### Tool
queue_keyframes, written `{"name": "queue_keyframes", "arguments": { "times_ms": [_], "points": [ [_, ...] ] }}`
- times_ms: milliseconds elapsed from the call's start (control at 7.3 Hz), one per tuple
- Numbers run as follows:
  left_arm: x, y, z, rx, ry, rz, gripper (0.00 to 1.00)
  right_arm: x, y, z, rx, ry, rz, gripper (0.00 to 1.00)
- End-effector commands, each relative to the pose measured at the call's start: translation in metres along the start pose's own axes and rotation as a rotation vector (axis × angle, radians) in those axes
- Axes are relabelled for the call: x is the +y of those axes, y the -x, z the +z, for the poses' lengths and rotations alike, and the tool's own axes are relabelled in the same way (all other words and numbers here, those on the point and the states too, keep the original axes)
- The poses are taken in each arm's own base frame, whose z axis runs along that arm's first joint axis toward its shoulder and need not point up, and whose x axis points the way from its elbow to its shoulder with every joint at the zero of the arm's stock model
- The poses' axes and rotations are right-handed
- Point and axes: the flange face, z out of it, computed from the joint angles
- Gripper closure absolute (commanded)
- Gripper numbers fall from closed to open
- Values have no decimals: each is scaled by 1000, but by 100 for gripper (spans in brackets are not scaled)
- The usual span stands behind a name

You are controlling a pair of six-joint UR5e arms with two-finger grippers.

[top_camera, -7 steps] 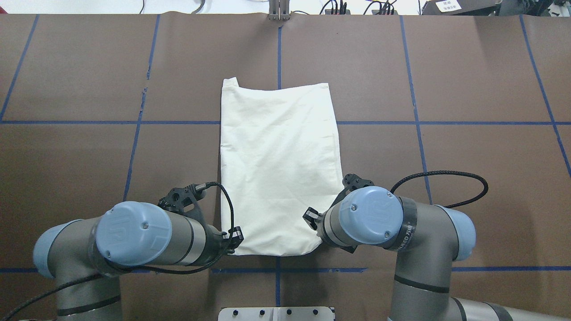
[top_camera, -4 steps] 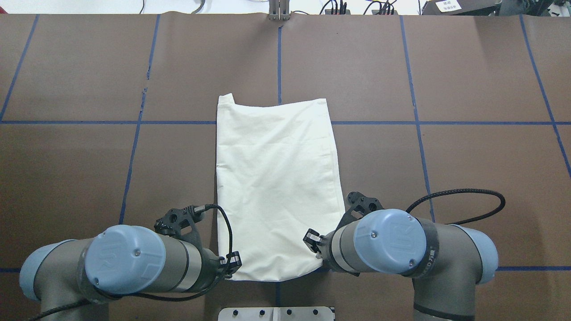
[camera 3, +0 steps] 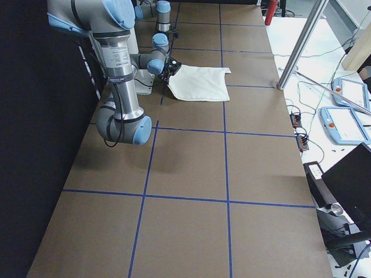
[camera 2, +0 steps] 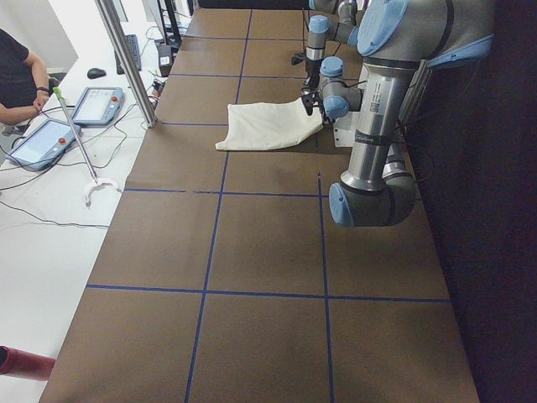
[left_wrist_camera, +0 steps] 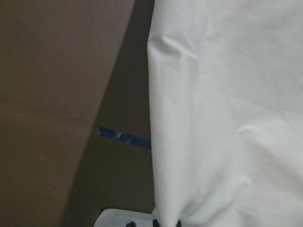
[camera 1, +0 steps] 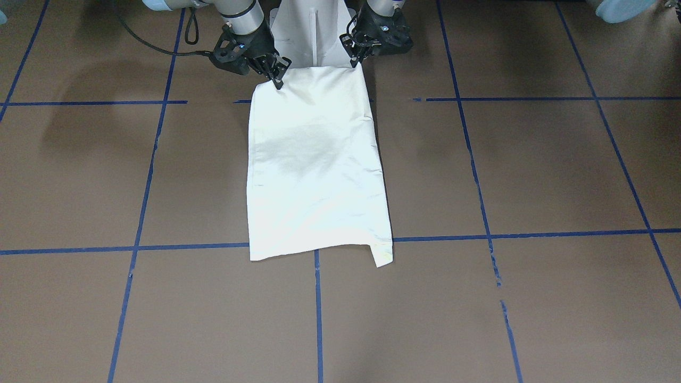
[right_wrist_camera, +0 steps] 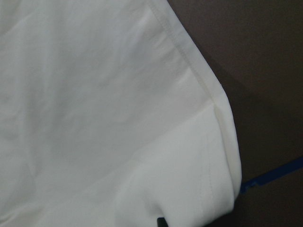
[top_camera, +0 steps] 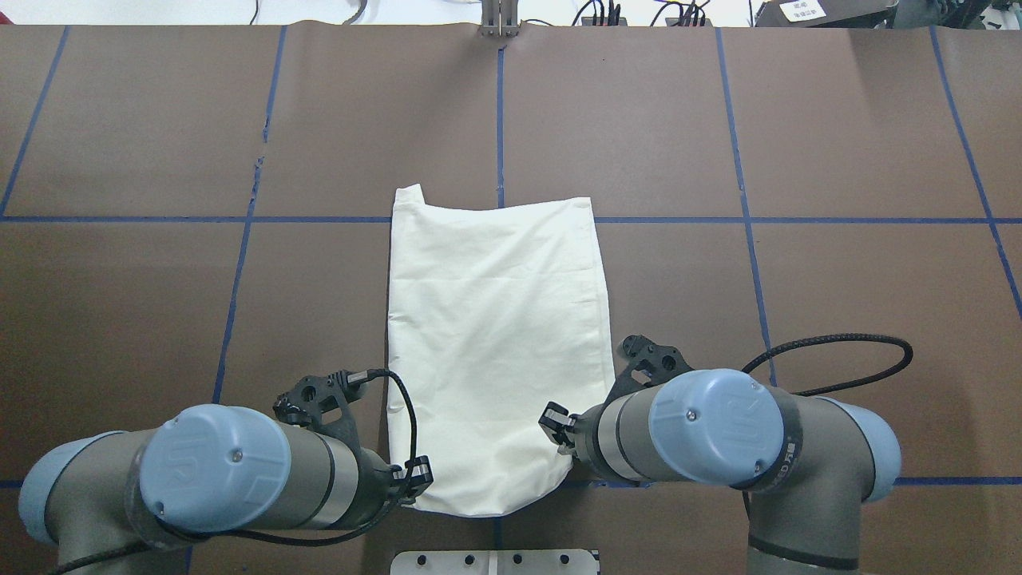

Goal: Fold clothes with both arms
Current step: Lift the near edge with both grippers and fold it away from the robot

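The cream-white shirt lies plain side up, folded into a long rectangle on the brown table; its print is hidden. My left gripper is shut on its near left corner. My right gripper is shut on its near right corner. In the front-facing view the shirt stretches away from my base, with the left gripper and right gripper pinching its raised end. The far end lies flat, with one small flap sticking out. Both wrist views show cream cloth close up.
The white pedestal base stands just behind the shirt's near edge. Blue tape lines grid the table. In the left view a person, tablets and a metal pole are off the table's far side.
Both arms have drawn back towards my base, dragging the shirt nearer; its far edge has slid from beyond the blue cross line to about level with it.
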Motion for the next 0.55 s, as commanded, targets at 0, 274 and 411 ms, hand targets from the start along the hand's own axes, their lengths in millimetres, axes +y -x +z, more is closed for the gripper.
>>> {"name": "queue_keyframes", "arguments": {
  "times_ms": [0,274,411],
  "points": [
    [-62,-22,-34,37,-48,-17,100,-68,23,-27,-35,-17,23,100],
    [-137,-65,-44,51,-113,-40,100,-131,60,-23,-15,-25,84,100],
    [-166,-77,-45,48,-148,-31,100,-159,78,-15,-2,-35,108,100]
  ]
}}
